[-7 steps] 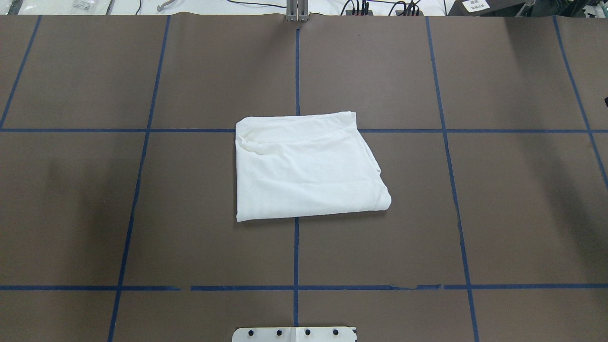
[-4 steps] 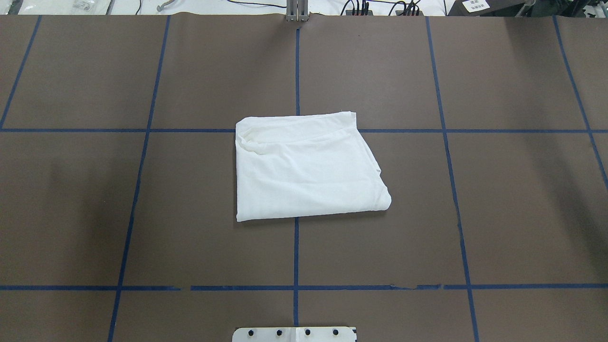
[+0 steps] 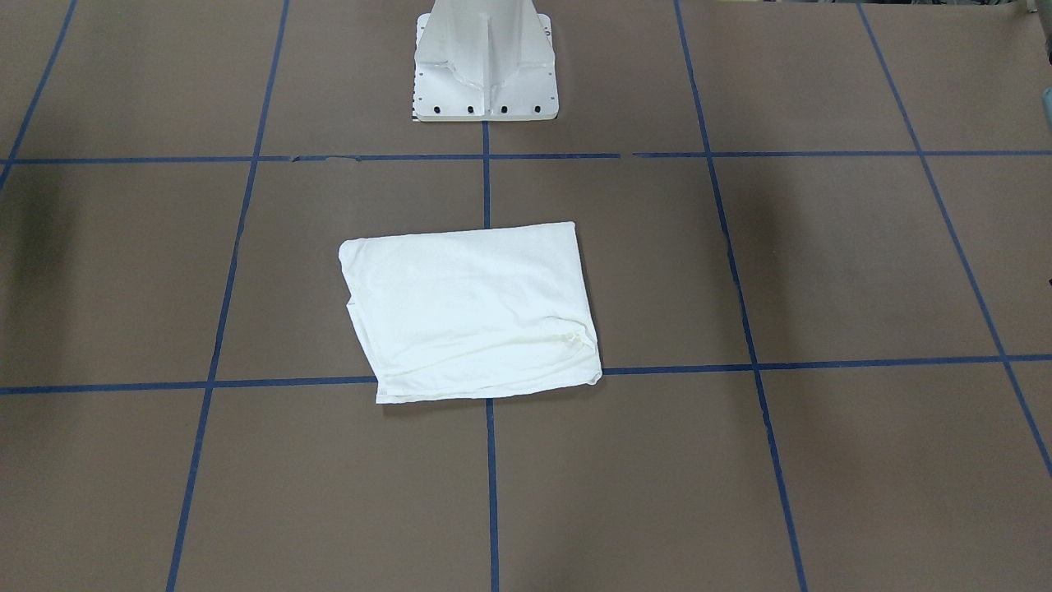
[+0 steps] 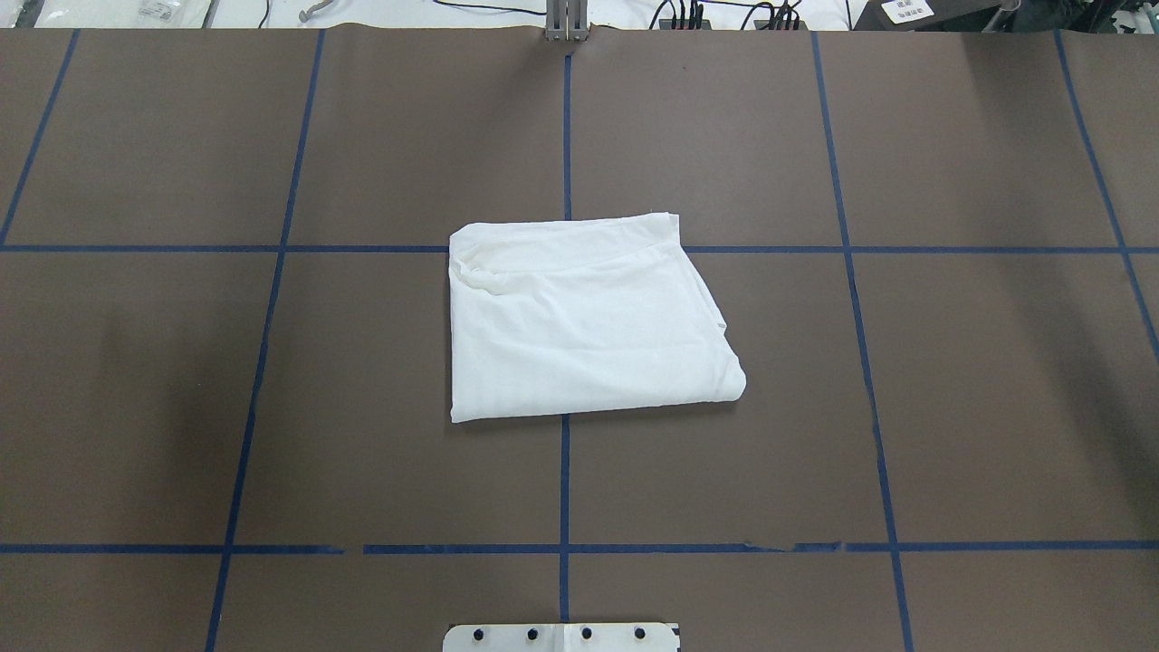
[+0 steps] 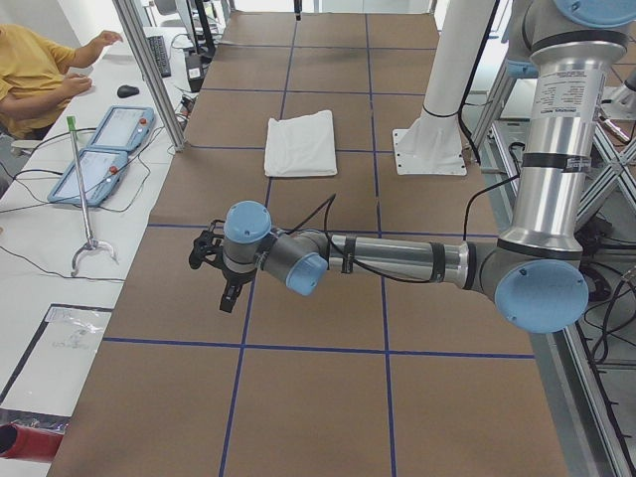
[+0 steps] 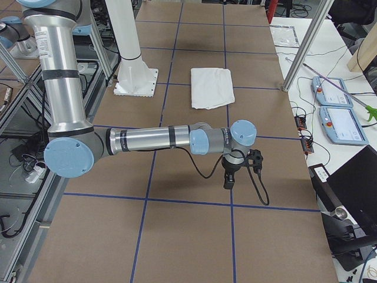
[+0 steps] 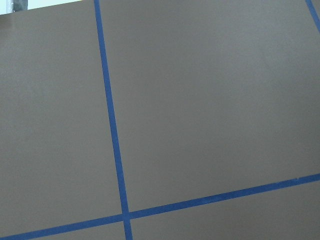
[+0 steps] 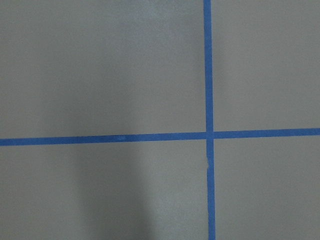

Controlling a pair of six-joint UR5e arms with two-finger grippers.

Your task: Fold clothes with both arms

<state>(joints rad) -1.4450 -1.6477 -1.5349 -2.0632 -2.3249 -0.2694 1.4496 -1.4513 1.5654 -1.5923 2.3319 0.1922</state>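
The white shirt (image 4: 579, 317) lies folded into a compact rectangle at the middle of the brown table, plain side up; it also shows in the front view (image 3: 472, 312) and both side views (image 5: 300, 144) (image 6: 210, 87). Neither arm touches it. My left gripper (image 5: 229, 298) hangs low over the table far to the left of the shirt, pointing down. My right gripper (image 6: 228, 181) hangs likewise far to the right. Both show only in the side views, and both are open. The wrist views show only bare table with blue tape lines.
The white pedestal base (image 3: 485, 90) stands at the robot's side of the table. Teach pendants (image 5: 99, 149) (image 6: 339, 115) lie on the operators' bench beyond the far edge. An operator in yellow (image 5: 30, 70) sits there. Metal frame posts (image 5: 149, 70) (image 6: 306, 47) rise at that edge.
A small dark part at the right edge of the overhead view has left the frame. The shirt has not moved.
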